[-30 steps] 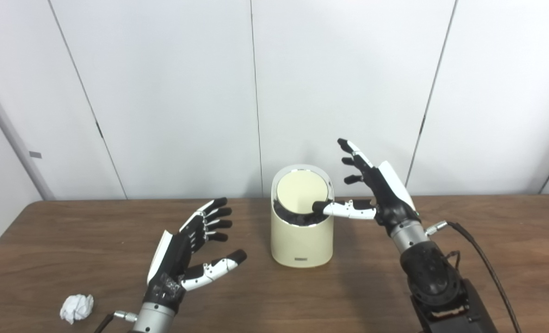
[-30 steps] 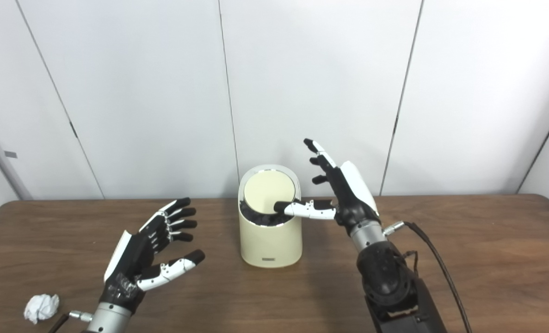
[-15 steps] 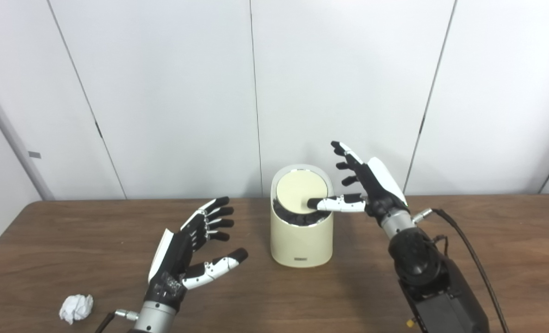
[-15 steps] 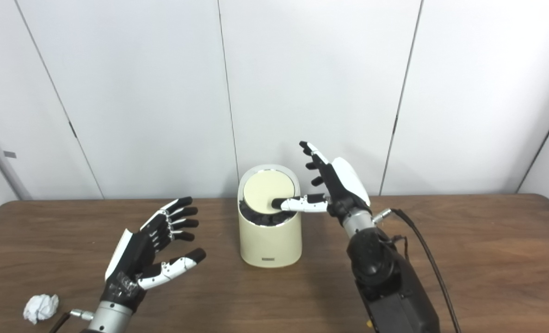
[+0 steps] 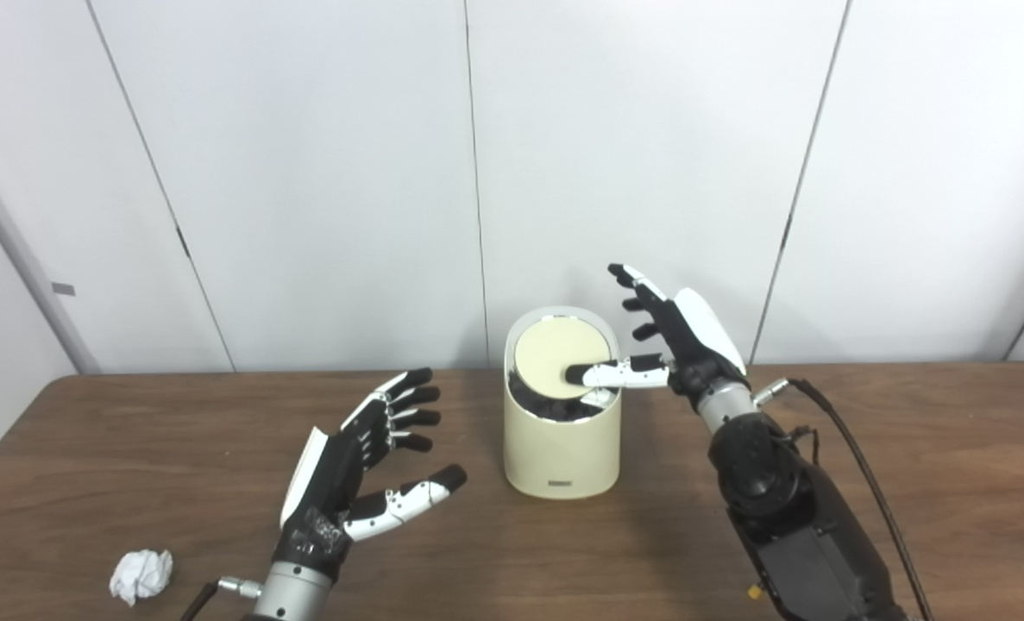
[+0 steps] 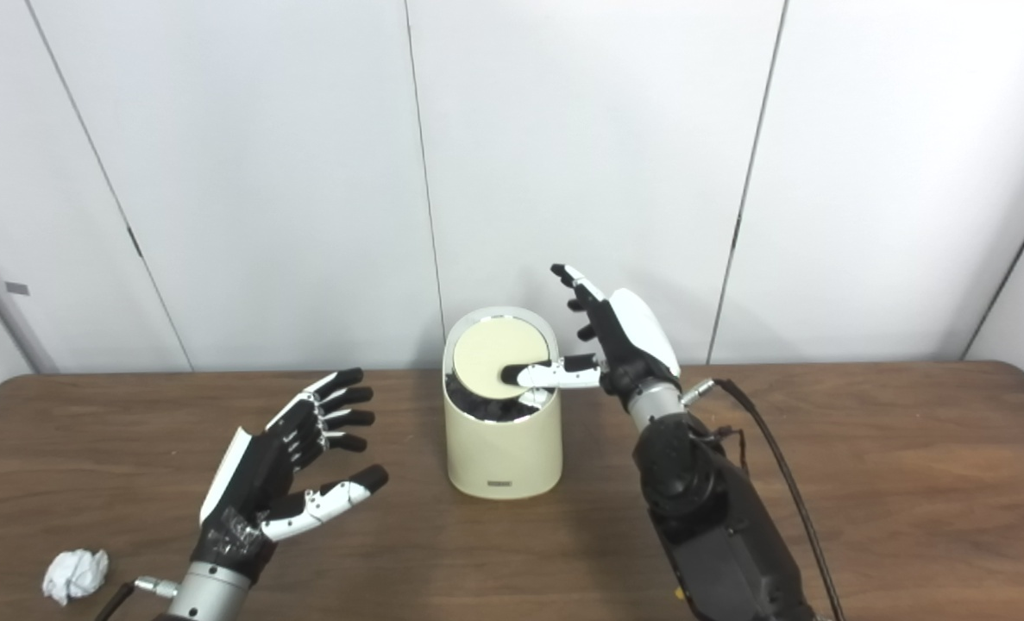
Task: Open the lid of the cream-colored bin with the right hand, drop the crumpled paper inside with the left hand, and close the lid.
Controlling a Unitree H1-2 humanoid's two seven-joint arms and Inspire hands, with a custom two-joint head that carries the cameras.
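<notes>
The cream-colored bin (image 5: 562, 453) stands upright at the middle of the table, by the wall. Its round lid (image 5: 555, 352) is closed, with a shiny dark rim at the front. My right hand (image 5: 680, 341) is open beside the bin's right rim, and its thumb reaches across onto the lid's lower right edge. The crumpled paper (image 5: 140, 575) lies on the table at the front left. My left hand (image 5: 361, 470) hovers open, palm facing right, left of the bin and right of the paper, holding nothing.
The brown wooden table (image 5: 951, 483) runs to a white panelled wall (image 5: 322, 172) just behind the bin. A black cable (image 5: 857, 448) trails from my right wrist over the table's right side.
My right hand has shifted left and farther back, sliding its thumb from the bin's front rim up onto the lid. The left hand and paper have barely moved.
</notes>
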